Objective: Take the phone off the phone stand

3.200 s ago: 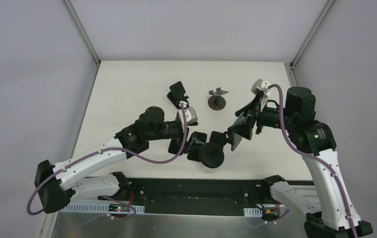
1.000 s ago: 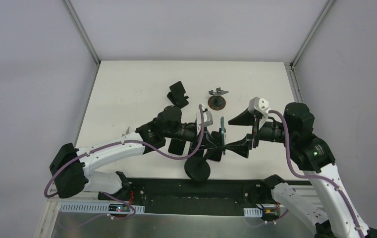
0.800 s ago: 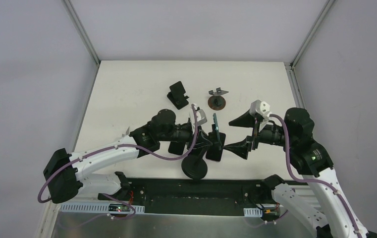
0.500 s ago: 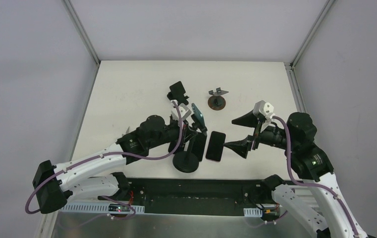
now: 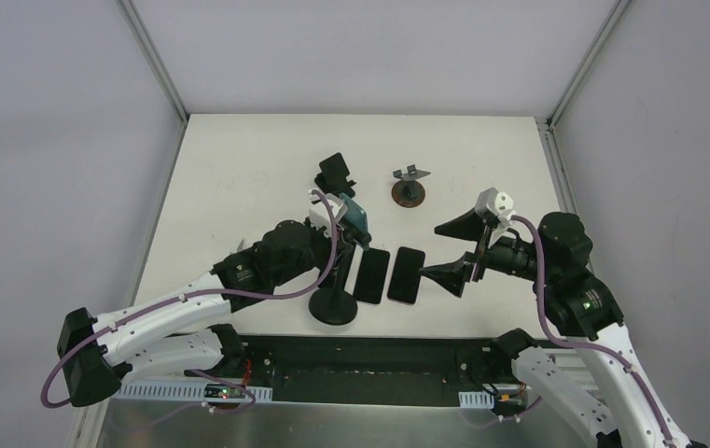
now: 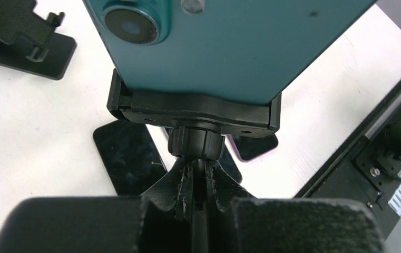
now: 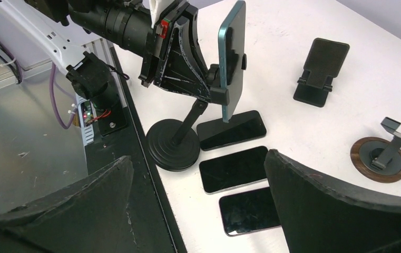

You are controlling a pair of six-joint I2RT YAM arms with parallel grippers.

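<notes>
Left gripper (image 6: 198, 176): fingers clamped together on the neck of the phone stand (image 7: 173, 143), just under its cradle. Teal phone (image 6: 230, 42) sits in that cradle, upright. Stand base is near the table (image 5: 239, 159) front edge, with flat phones (image 7: 232, 168) just beside it. Right gripper (image 5: 450, 252): fingers spread wide, empty, right of the stand.

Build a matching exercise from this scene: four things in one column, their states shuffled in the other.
1. teal phone
2. left gripper
3. right gripper
4. brown-ringed stand

A. open, holding nothing
B. clamped in the cradle of the phone stand
C. empty, standing on the table
D. shut on the phone stand's neck

Pairs: 1-B, 2-D, 3-A, 4-C
</notes>
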